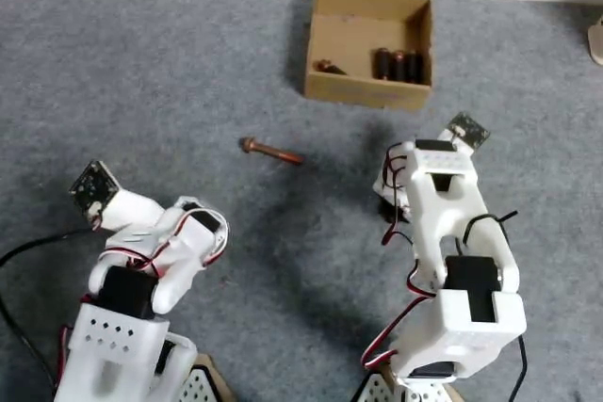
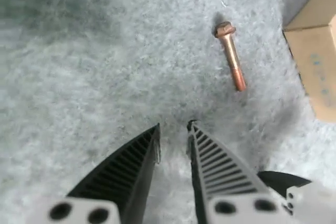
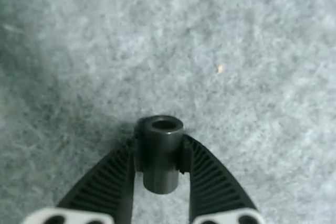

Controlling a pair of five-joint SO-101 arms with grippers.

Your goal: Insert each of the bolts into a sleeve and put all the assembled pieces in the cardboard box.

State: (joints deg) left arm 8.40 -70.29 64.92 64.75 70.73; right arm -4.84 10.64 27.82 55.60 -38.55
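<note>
A copper-coloured bolt (image 1: 271, 151) lies loose on the grey carpet in the middle of the table; the left wrist view shows the same bolt (image 2: 231, 55) ahead of my left gripper (image 2: 174, 128), which is slightly open and holds nothing. My right gripper (image 3: 159, 148) is shut on a dark cylindrical sleeve (image 3: 159, 150), held upright with its hole facing up. The cardboard box (image 1: 369, 88) stands at the back, holding several dark assembled pieces (image 1: 398, 65) and a small brown piece (image 1: 329, 68). The right arm (image 1: 443, 195) sits in front of the box, the left arm (image 1: 155, 233) at the front left.
A corner of the box (image 2: 315, 66) shows beyond the bolt in the left wrist view. Grey carpet covers the table. A pale object (image 1: 595, 40) sits at the far right edge. Arm bases and cables occupy the front edge.
</note>
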